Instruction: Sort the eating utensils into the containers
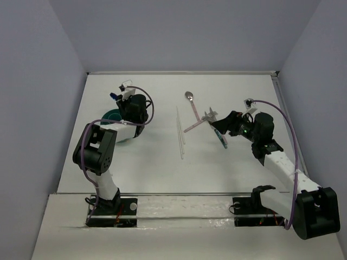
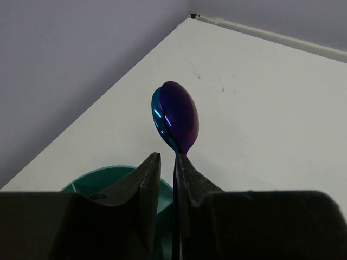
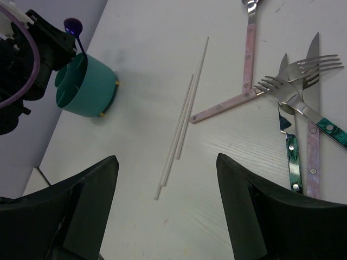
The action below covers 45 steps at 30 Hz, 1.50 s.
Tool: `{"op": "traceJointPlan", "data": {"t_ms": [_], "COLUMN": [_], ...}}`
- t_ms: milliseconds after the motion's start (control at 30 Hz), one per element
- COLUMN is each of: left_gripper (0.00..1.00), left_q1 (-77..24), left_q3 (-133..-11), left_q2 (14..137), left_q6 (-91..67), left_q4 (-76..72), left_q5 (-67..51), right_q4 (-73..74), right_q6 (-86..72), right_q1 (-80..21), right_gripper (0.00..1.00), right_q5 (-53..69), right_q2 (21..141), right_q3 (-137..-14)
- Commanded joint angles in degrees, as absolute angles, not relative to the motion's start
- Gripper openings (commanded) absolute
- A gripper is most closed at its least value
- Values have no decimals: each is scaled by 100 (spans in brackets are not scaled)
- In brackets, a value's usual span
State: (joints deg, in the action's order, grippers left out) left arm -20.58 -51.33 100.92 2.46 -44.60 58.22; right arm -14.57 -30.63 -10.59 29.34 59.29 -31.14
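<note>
Barely begun: purple spoon [image 2: 179, 116] standing in teal cup [image 3: 89, 95] at upper left, left gripper [image 2: 168, 157] opening around its handle; right gripper [image 3: 166, 160] spread empty, remaining cutlery [image 3: 287, 89] unsorted at right

Spoon [image 3: 72, 24] in cup [image 3: 87, 89] left, sticks [image 3: 181, 124] centre, forks [image 3: 282, 89] right

You had a spoon [image 2: 176, 116] of mirror-glossy metal, iridescent blue and purple, at the frame's centre. In the right wrist view, the cup [image 3: 87, 86] at upper left looked like smooth, satiny teal plastic. The forks [image 3: 284, 93] at upper right were polished metal, and the table [image 3: 135, 216] was matt white, faintly grained.
</note>
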Motion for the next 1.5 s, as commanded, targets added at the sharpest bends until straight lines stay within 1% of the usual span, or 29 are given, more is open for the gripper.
{"op": "traceJointPlan", "data": {"t_ms": [0,67,100,133,167,367,467,533,567,600,667,700,733,767,800,867,900,1000,1067,1133,1200,1333,1367,1467], "left_gripper": [26,30,34,35,38,41,43,43,43,44,45,49,52,54,58,62,62,63,63,63,63,64,64,64], "left_q1": [-2065,-2118,-2118,-2118,-2170,-2452,-2671,-2838,-2891,-2892,-2962,-2962,-2962,-2962,-2962,-2962,-2962,-2962,-2962,-2962,-2962,-2962,-2962,-2830], "left_q3": [-5036,-4992,-4975,-4949,-4948,-5228,-5553,-5818,-5871,-5888,-5810,-5705,-5643,-5590,-5546,-5441,-5388,-5037,-4722,-4492,-4193,-4184,-4184,-4122], "left_q2": [9633,9519,9475,9414,9291,8641,8105,7631,7464,7036,6585,6122,5891,5689,5321,4863,4730,4211,3974,3657,3386,3085,3015,2962], "left_q6": [-121,-158,-193,-193,-193,-35,-105,-455,-675,-1190,-1641,-1992,-2108,-2179,-2258,-2250,-2233,-2118,-2074,-2057,-2048,-1960,-1943,-1916], "left_q4": [-4334,-4281,-4272,-4280,-4280,-4175,-3763,-2965,-2666,-2089,-1611,-1208,-1048,-881,-522,-151,199,519,685,729,695,624,615,615], "left_q5": [6108,6108,6100,6065,6047,5916,5653,5450,5110,4845,4266,3645,3325,2765,2516,1998,1839,1320,1004,932,1028,1160,1186,1073], "right_q4": [-1740,-1740,-1740,-1740,-1732,-1547,-1415,-1336,-1310,-1283,-1292,-1309,-1292,-1301,-1283,-1231,-1178,-722,-388,-238,-63,499,597,975], "right_q6": [-2971,-2971,-2971,-2962,-2953,-2857,-2804,-2769,-2760,-2751,-2751,-2751,-2751,-2751,-2742,-2655,-2593,-2277,-2171,-2127,-2092,-1873,-1785,-1627], "right_q1": [-1099,-1099,-1099,-1099,-1099,-1099,-1099,-1099,-1099,-1099,-1099,-1099,-1099,-1099,-1099,-1221,-1283,-1739,-1968,-2092,-2144,-2206,-2206,-2259], "right_gripper": [79,79,79,79,79,79,79,79,79,79,79,79,79,79,78,78,78,72,71,69,62,62,62,62], "right_q5": [2944,2944,2927,2927,2918,2708,2558,2479,2461,2444,2417,2373,2356,2347,2338,2198,2102,1426,1013,967,819,528,493,308], "right_q2": [5906,5906,5906,5906,5932,5933,5941,5968,5985,5994,6038,6116,6169,6222,6362,6582,6661,6908,7223,7644,8127,8831,9155,9596], "right_q3": [-3313,-3305,-3305,-3305,-3305,-3366,-3401,-3436,-3445,-3445,-3454,-3454,-3463,-3472,-3506,-3603,-3656,-3946,-4340,-4683,-5060,-5729,-6087,-6608]}}
